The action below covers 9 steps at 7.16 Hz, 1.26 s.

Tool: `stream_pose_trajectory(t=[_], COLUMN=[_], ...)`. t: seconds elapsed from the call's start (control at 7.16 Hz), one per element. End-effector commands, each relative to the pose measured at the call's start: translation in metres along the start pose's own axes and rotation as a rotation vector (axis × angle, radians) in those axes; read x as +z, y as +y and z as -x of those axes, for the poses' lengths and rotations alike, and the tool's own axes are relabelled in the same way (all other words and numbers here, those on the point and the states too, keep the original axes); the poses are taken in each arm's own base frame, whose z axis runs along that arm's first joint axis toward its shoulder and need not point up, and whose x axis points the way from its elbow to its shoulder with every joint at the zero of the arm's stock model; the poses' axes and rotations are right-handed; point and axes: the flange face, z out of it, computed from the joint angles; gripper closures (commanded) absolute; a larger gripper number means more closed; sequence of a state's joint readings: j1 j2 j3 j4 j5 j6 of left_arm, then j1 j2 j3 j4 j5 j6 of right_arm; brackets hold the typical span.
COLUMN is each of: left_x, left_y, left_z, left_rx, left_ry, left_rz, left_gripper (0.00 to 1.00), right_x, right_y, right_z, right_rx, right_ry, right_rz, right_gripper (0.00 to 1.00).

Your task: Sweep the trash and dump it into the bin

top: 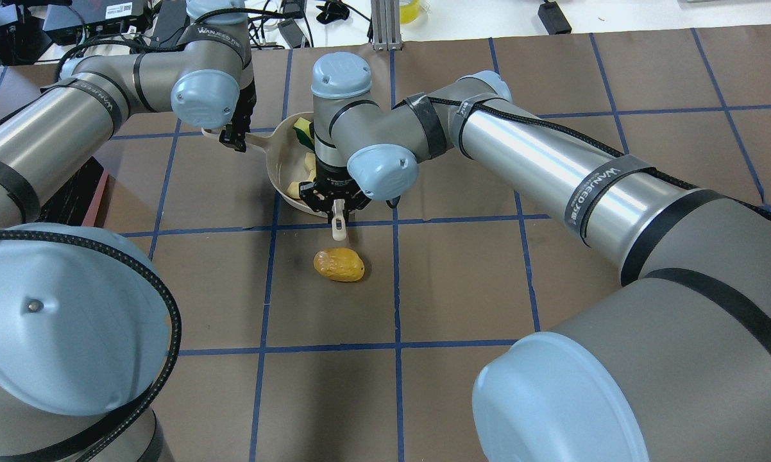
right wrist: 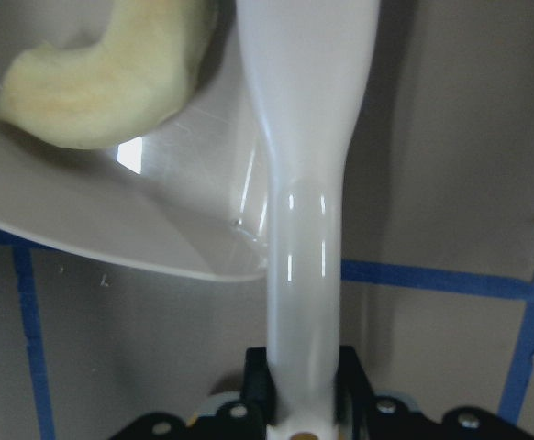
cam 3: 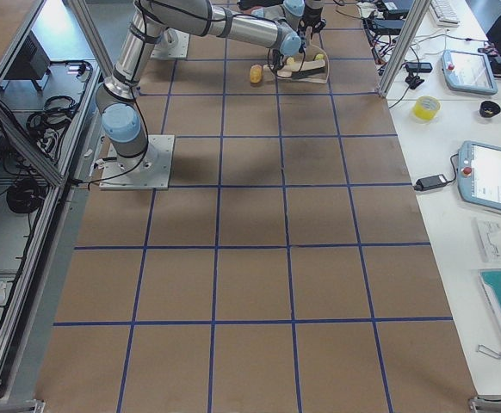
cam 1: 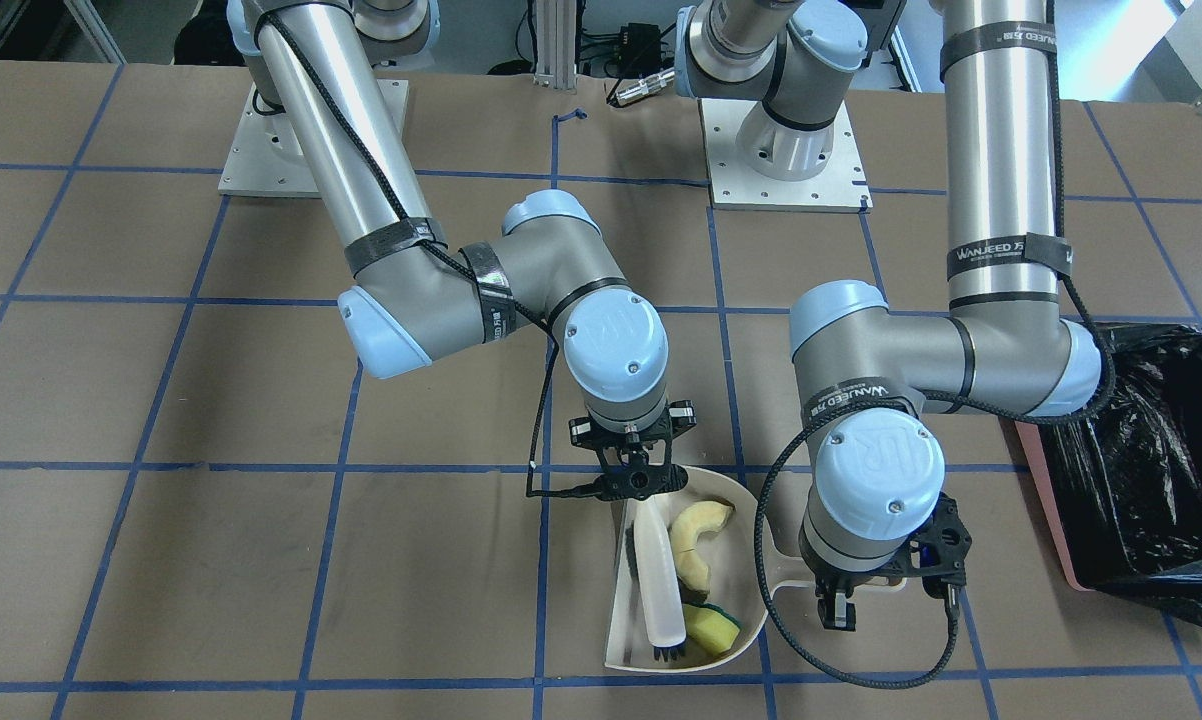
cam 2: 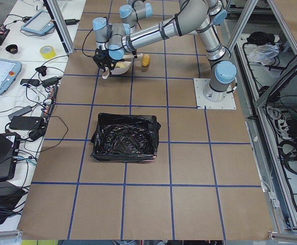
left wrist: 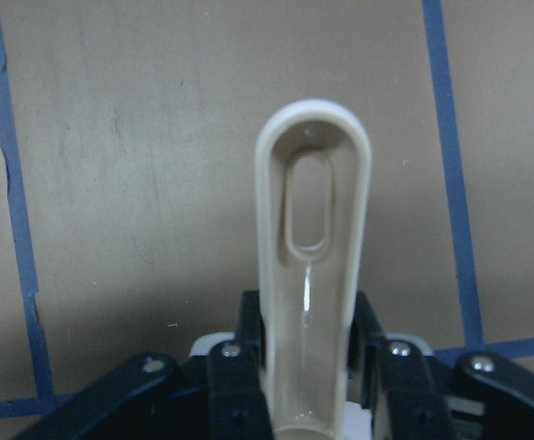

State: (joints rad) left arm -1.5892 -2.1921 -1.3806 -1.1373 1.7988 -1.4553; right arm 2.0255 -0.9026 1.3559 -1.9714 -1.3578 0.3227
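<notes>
Two trash pieces (cam 1: 694, 545) in dustpan (cam 1: 739, 575); lump (top: 339, 265) outside.

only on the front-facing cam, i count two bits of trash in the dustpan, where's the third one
observer: overhead shows the golden-yellow lump on the table, outside the dustpan, past a blue tape line on the robot's side of it.
operator: ok the wrist hides it here. do the left jaws have the pan
observer: yes, the left wrist view shows the left jaws shut on the dustpan handle.
operator: is the brush touching the lump
observer: no, overhead shows bare table between the handle end of the brush and the lump.
</notes>
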Motion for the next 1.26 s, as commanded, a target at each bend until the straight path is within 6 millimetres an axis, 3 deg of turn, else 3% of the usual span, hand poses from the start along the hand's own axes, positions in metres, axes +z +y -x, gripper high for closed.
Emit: stream_pose_trajectory(t=[0.0, 0.56, 0.7, 0.84, 0.98, 1.12], left_x=[0.002, -0.005, -0.009, -0.013, -0.012, -0.010], left_y=[0.001, 0.002, -0.001, -0.007, -0.030, -0.073], left_z=[0.002, 0.013, 0.013, 0.015, 0.015, 0.020], left_rx=[0.000, 0.017, 0.011, 0.048, 0.098, 0.086], left_ry=[-0.003, -0.006, 0.001, 0.009, 0.026, 0.040], left_rz=[0.007, 0.016, 0.039, 0.068, 0.139, 0.194], left_gripper=[1.00, 1.00, 1.00, 1.00, 1.00, 1.00], right_x=[-0.016, -0.085, -0.098, -0.125, -0.130, -0.138], right_y=[-0.004, 0.018, 0.024, 0.038, 0.052, 0.067], right_z=[0.001, -0.041, -0.063, -0.089, -0.095, -0.097], right_rx=[-0.015, 0.016, 0.043, 0.083, 0.111, 0.162], right_ry=[0.004, 0.233, 0.287, 0.309, 0.331, 0.346], right_rz=[-0.021, -0.002, 0.051, 0.093, 0.154, 0.191], right_gripper=[0.94, 0.93, 0.93, 0.93, 0.95, 0.96])
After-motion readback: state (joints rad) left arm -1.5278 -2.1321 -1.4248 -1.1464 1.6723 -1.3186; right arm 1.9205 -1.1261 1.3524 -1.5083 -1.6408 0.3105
